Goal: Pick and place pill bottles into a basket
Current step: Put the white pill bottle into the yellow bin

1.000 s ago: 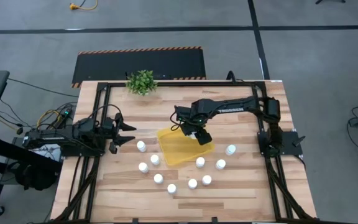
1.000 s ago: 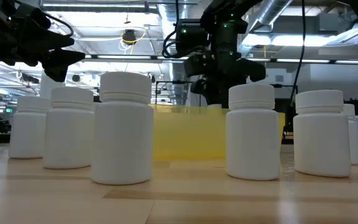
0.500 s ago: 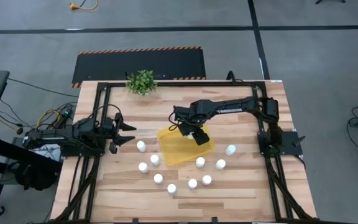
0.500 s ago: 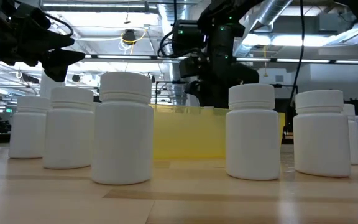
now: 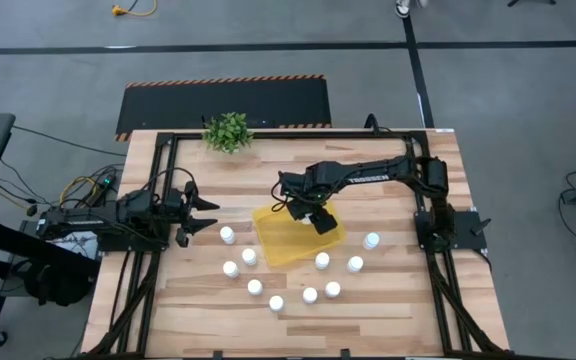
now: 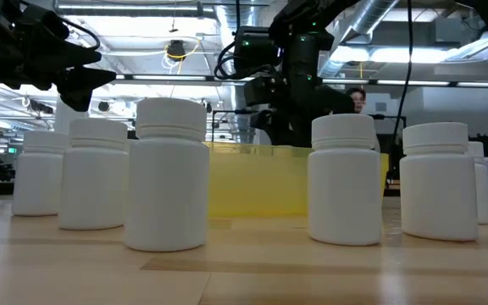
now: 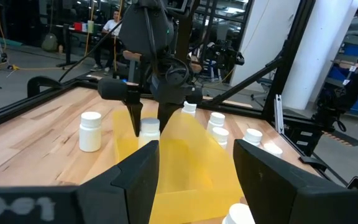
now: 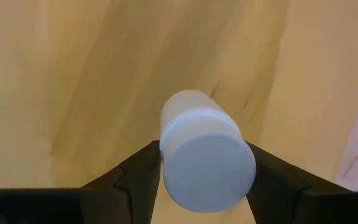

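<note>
The yellow basket (image 5: 280, 243) lies mid-table. My right gripper (image 5: 313, 215) points down over its far right part, opened slightly around one white pill bottle (image 8: 204, 155), which the left wrist view also shows between the fingers (image 7: 149, 127). Several more pill bottles stand upright on the wood around the basket's near side, from one at its left (image 5: 227, 235) to one at its right (image 5: 371, 240). My left gripper (image 5: 208, 216) waits open and level at the table's left. My right gripper has the pill bottle between its two fingers (image 8: 143, 167), on opposite sides just under the cap (image 8: 169, 134). The fingers come from above, pointing down. The bottle stands upright, cap up, inside the basket. My left gripper's finger hides whether its base rests on the basket's floor.
A small green potted plant (image 5: 228, 131) stands at the far edge, left of centre. The black frame rails (image 5: 158, 180) run along the table's sides. In the low view, bottles (image 6: 172, 174) stand close in front of the basket's near wall (image 6: 257, 182). People show in the room behind (image 7: 112, 22).
In the low view, the held bottle's cap stood above the basket's near wall a second ago. It has since sunk out of sight behind that wall. My right gripper has stayed over the same part of the basket.
</note>
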### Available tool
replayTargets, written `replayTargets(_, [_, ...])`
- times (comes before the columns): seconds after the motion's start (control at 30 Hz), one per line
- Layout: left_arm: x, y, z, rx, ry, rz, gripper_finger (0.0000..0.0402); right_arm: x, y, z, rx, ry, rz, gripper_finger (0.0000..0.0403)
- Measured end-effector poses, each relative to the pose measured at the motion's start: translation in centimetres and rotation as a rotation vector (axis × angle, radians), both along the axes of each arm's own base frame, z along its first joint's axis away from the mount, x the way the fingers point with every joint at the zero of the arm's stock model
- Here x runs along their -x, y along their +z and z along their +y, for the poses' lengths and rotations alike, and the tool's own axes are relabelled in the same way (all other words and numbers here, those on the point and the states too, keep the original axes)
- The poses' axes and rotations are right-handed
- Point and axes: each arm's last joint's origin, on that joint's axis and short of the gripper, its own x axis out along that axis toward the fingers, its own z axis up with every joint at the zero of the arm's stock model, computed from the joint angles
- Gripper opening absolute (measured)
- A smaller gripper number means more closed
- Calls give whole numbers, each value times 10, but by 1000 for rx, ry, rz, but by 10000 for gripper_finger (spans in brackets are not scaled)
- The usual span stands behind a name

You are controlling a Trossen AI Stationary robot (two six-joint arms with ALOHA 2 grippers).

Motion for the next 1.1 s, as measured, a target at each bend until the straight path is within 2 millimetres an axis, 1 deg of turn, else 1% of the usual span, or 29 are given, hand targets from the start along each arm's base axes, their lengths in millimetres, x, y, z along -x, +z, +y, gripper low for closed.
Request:
replayTargets(0.2, [0, 0, 0, 0, -1, 0, 194, 0, 0, 0, 1, 5, -1, 211])
replayTargets(0.57, [0, 0, 0, 0, -1, 0, 195, 0, 0, 0, -1, 10, -1, 210])
replayTargets(0.93, [0, 0, 0, 0, -1, 0, 194, 3, 0, 1, -5, 0, 30, 252])
replayTargets(1.1, [0, 0, 0, 0, -1, 0, 194, 4, 11, 0, 11, -16, 60, 265])
